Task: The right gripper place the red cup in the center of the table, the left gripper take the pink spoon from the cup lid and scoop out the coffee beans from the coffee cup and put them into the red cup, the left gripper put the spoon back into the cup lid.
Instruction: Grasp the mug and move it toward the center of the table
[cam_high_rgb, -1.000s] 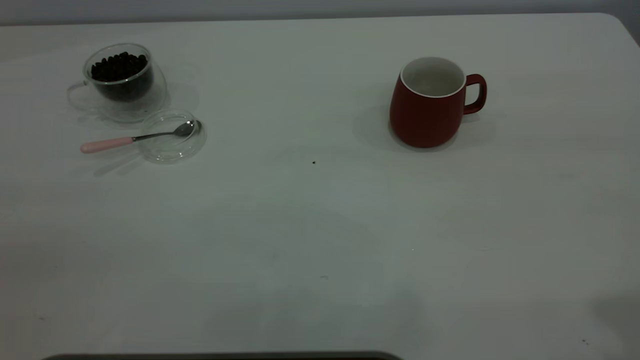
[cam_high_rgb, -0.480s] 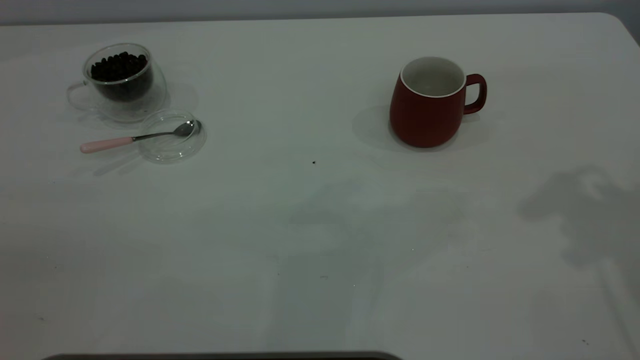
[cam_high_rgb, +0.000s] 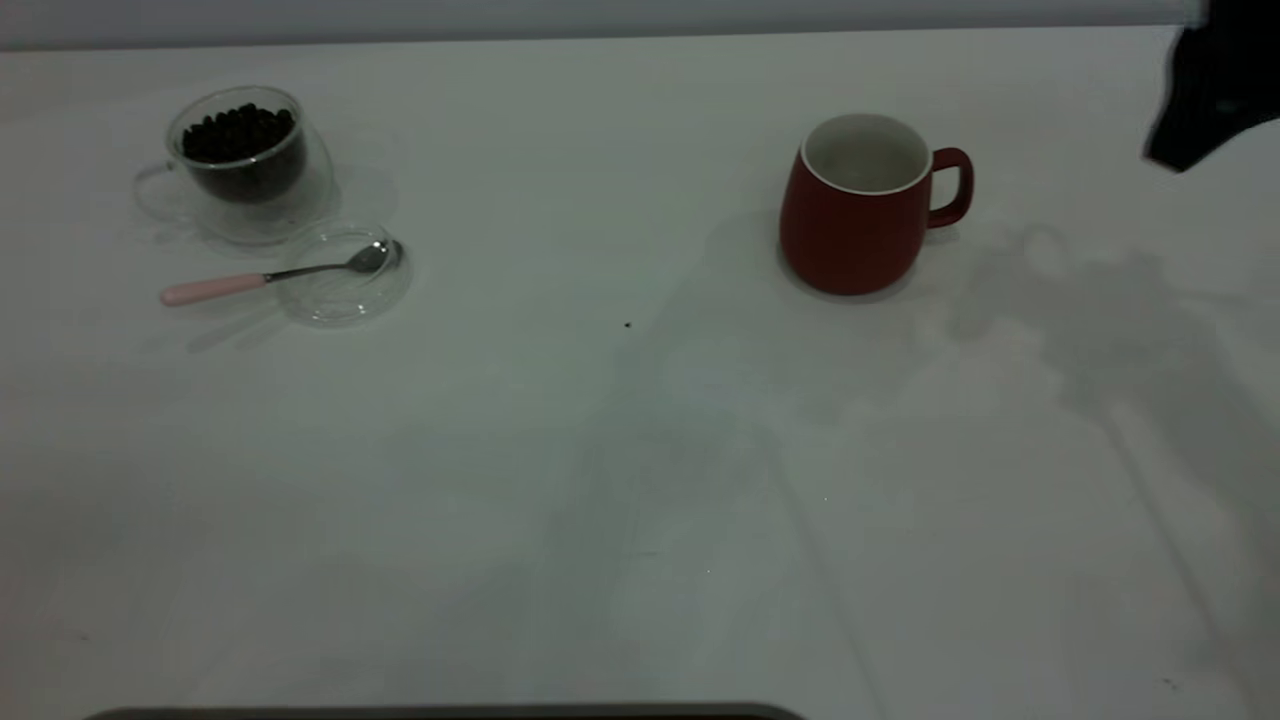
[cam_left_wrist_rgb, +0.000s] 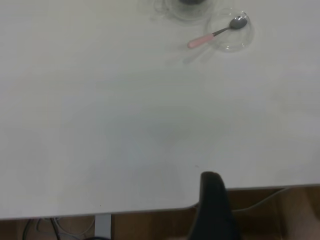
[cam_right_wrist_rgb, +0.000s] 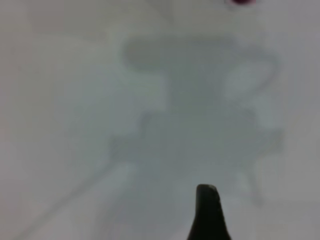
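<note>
The red cup (cam_high_rgb: 855, 205) stood upright on the tabletop (cam_high_rgb: 640, 450), right of centre. The right claw (cam_high_rgb: 1215, 85), cut off at the far right corner, showed no readable opening; I cannot tell.

The white table (cam_high_rgb: 640, 450) carries a red cup (cam_high_rgb: 855, 215), a glass cup (cam_high_rgb: 240, 165) (holding beans), and a lid (cam_high_rgb: 345, 275).

Item count on the counter (cam_high_rgb: 620, 480): one red cup (cam_high_rgb: 850, 225); one clear glass coffee cup (cam_high_rgb: 240, 165), holding a single heap of coffee beans (cam_high_rgb: 238, 132), individual beans too small to count; one glass cup lid (cam_high_rgb: 345, 275); one pink spoon (cam_high_rgb: 275, 275). Cups total two.
</note>
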